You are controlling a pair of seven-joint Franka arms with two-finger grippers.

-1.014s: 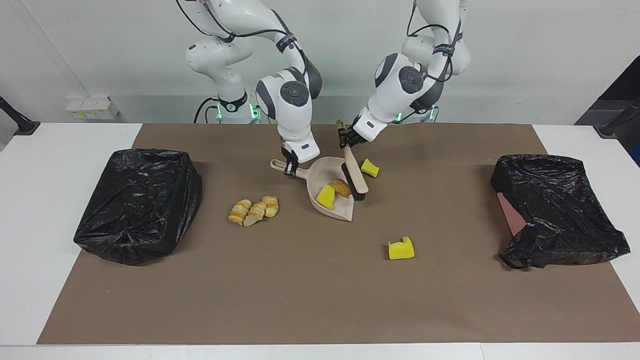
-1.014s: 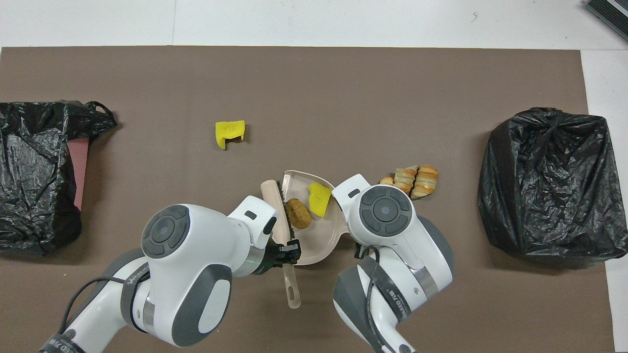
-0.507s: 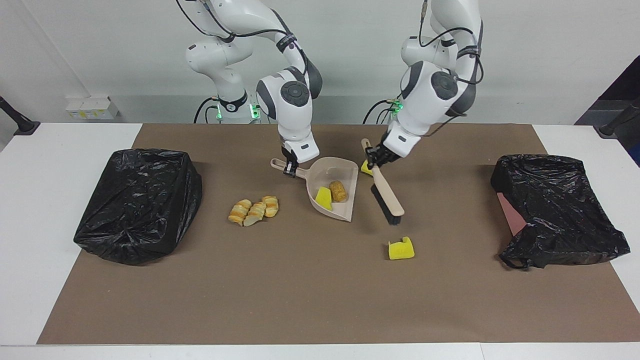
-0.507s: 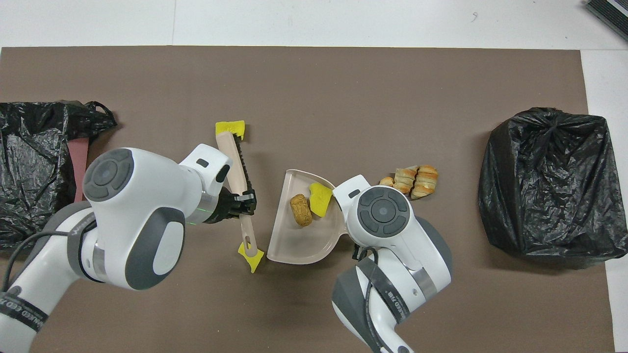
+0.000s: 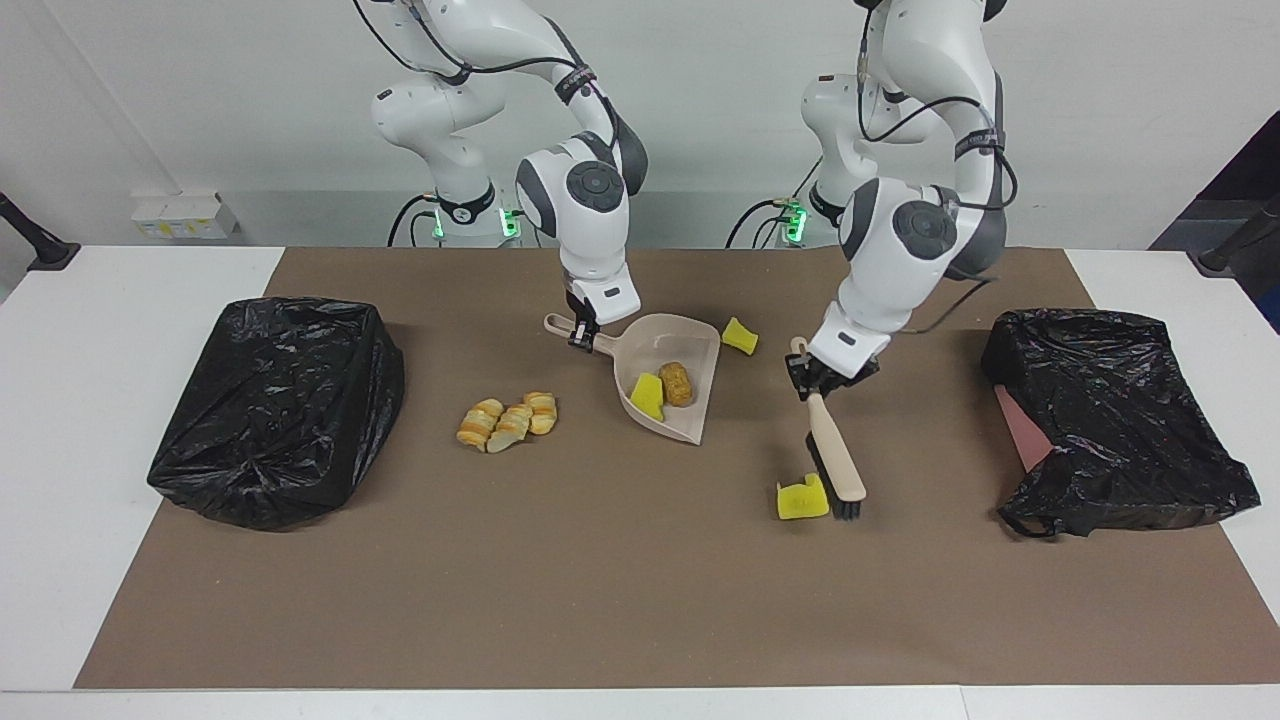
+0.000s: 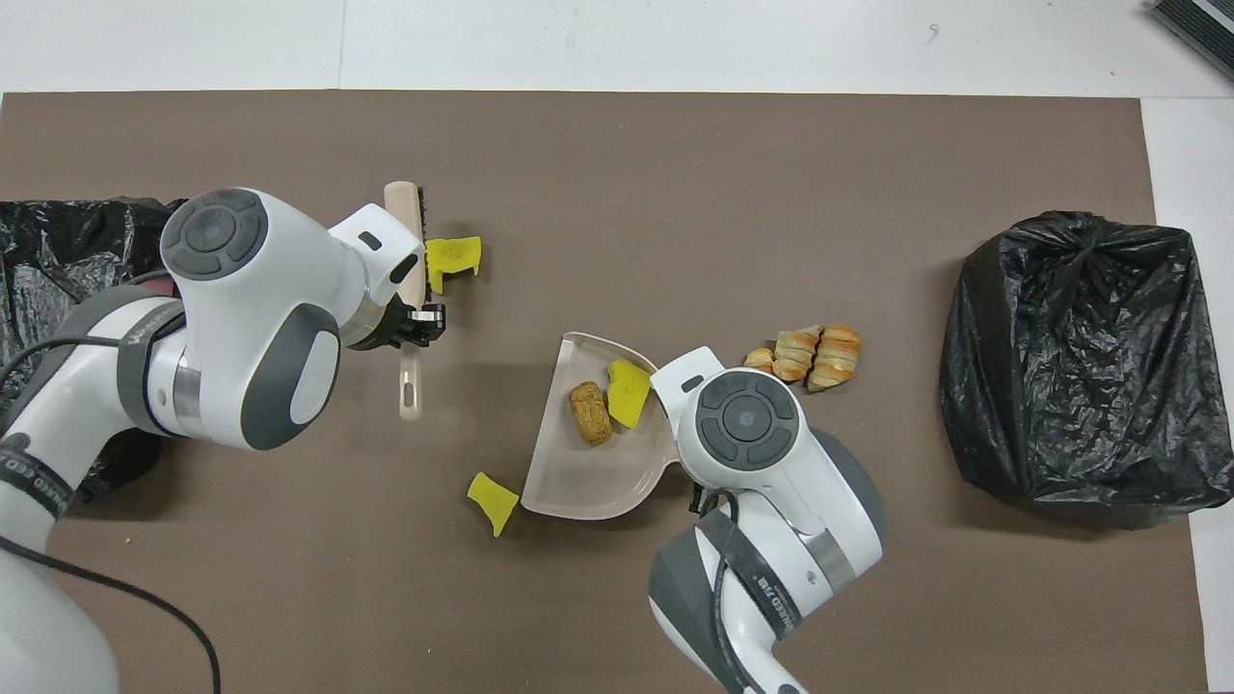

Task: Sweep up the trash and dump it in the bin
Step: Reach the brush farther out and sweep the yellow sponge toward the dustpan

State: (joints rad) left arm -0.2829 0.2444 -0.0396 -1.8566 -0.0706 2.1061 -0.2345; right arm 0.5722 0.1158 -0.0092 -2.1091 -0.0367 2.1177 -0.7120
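My left gripper (image 5: 815,385) (image 6: 421,323) is shut on the handle of the beige brush (image 5: 836,468) (image 6: 411,386). The bristles stand beside a yellow sponge chunk (image 5: 802,498) (image 6: 451,258), on its side toward the left arm's end. My right gripper (image 5: 580,338) is shut on the handle of the beige dustpan (image 5: 690,428) (image 6: 569,487), which rests on the mat. In the pan lie a yellow sponge piece (image 5: 648,397) (image 6: 629,393) and a brown lump (image 5: 677,383) (image 6: 590,413). Another sponge chunk (image 5: 740,336) (image 6: 493,499) lies by the pan's nearer corner. Bread pieces (image 5: 508,420) (image 6: 810,355) lie toward the right arm's end.
A bin lined with a black bag (image 5: 275,405) (image 6: 1075,357) stands at the right arm's end of the brown mat. A second black-bagged bin (image 5: 1110,415) (image 6: 58,318) lies at the left arm's end, showing a pinkish side.
My left arm has carried the brush out of the dustpan, away from the robots and toward its own end, down beside the yellow sponge chunk. The right gripper and pan barely moved.
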